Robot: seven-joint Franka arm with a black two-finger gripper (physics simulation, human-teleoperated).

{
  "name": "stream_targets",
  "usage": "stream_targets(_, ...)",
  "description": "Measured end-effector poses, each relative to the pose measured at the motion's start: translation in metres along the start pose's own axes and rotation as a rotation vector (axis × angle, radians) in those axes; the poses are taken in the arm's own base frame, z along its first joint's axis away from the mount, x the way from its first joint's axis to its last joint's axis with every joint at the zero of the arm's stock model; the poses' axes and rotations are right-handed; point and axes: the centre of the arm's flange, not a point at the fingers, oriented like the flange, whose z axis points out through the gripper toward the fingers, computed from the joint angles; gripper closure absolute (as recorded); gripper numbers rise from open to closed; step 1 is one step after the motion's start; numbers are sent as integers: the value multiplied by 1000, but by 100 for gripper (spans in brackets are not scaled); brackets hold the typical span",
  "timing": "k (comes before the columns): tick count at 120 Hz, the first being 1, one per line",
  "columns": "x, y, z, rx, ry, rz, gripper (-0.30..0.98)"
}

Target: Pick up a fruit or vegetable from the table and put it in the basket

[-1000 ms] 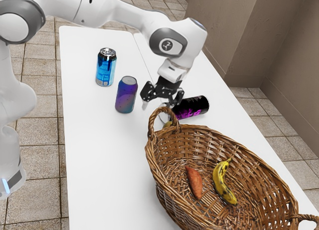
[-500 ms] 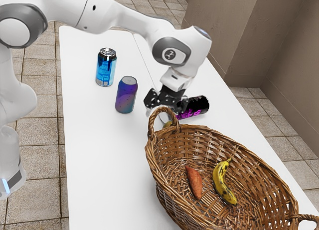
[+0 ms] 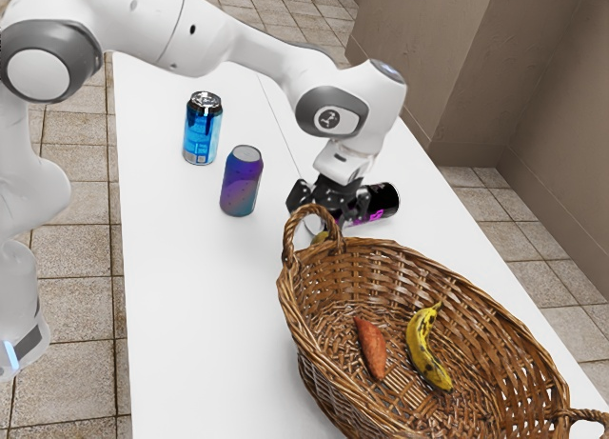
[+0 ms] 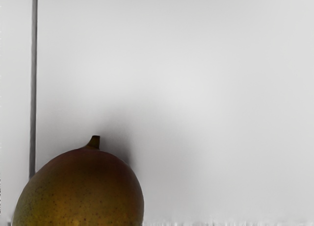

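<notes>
Right now the gripper (image 3: 328, 210) hangs with its fingers spread wide above the speckled mango (image 4: 83, 191), which lies on the white table (image 3: 209, 315), beyond the far handle of the wicker basket (image 3: 309, 334). That basket stands near, toward the exterior view's right, with a reddish sweet potato (image 3: 371, 349) left of a banana (image 3: 425, 347) inside; farther left, a blue can (image 3: 202, 129) and a purple can (image 3: 242, 184) stand upright.

Passage available over the basket's (image 3: 381, 268) open top. Obstructions: its raised handle (image 3: 289, 241) and, lying near the gripper (image 3: 328, 213), a black can (image 3: 383, 200), clearance apparently slight.
</notes>
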Motion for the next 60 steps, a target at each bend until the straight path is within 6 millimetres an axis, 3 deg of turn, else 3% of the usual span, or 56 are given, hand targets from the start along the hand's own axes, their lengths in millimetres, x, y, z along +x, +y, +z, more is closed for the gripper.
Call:
stream_targets(26, -11, -1, 7, -6, 1, -17, 0)
stream_targets(60, 0, -2, 19, -22, -9, -2, 0)
